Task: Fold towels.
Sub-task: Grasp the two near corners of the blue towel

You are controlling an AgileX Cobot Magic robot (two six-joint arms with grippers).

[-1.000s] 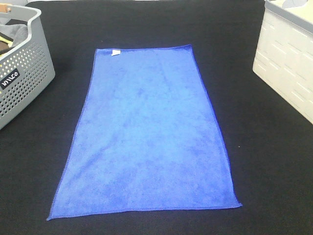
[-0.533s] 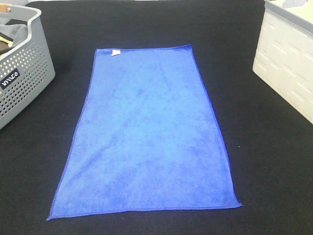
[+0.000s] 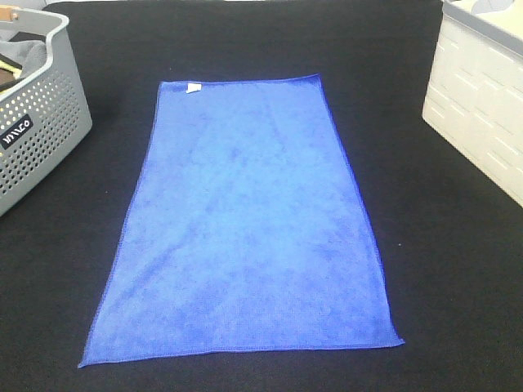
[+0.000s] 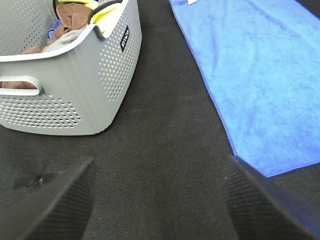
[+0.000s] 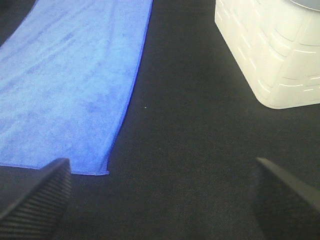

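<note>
The perforated grey basket (image 3: 45, 122) is sitting at the counter's (image 3: 458, 278) left edge, holding brown, grey and yellow cloths (image 4: 67, 15). The white crate (image 3: 482, 106) is standing at the right edge, and its contents are hard to tell. The left jaws and right jaws are both gaping wide, gripping nothing, hanging over bare counter by the near corners of the blue towel (image 3: 245, 229), which is lying flat mid-counter.
</note>
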